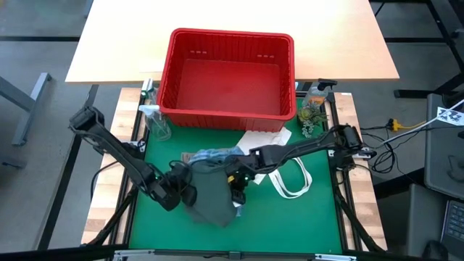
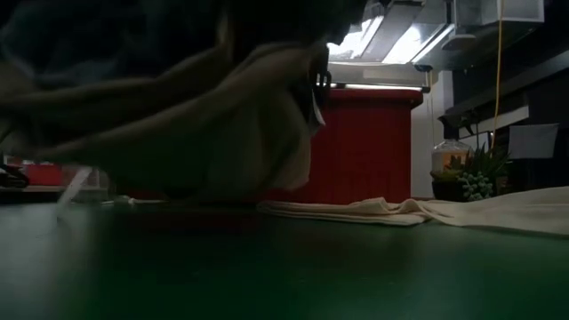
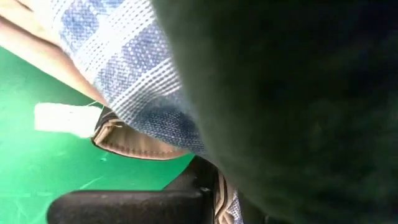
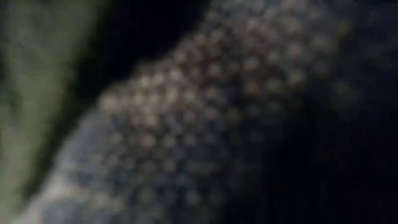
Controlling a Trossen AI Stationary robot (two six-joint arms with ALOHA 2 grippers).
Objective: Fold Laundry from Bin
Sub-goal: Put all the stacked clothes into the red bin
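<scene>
The red bin (image 1: 168, 72) stands at the table's far side; no cloth shows inside it. On the green mat in front of it the laundry is bunched together: a dark green garment (image 1: 210, 199) on top, a blue-white striped shirt (image 1: 212, 154) behind it, and a tan garment (image 3: 134, 143) underneath. My left gripper (image 1: 183, 190) is at the green garment's left edge and my right gripper (image 1: 237, 190) at its right edge, both shut in the cloth. In the low view the bundle (image 2: 231, 124) hangs above the mat. My left gripper grips the bundle at the green garment's left edge (image 1: 190, 190), slanting down from the table's left. One finger (image 3: 124, 202) shows under the cloth, with striped cloth (image 3: 227, 202) beside it; the green garment (image 3: 298, 93) hides the other finger. How many layers it has, I cannot tell. My right gripper is shut at the dark green garment's right edge (image 1: 230, 194), slanting down from the table's right. Cloth lies right against its wrist camera (image 4: 199, 112) and hides the fingers, so the hold itself does not show.
A flat white tote bag (image 1: 291, 180) with loop handles lies on the mat right of the bundle. A clear spray bottle (image 1: 156, 123) stands at the bin's left corner and a small plant (image 1: 312, 112) at its right.
</scene>
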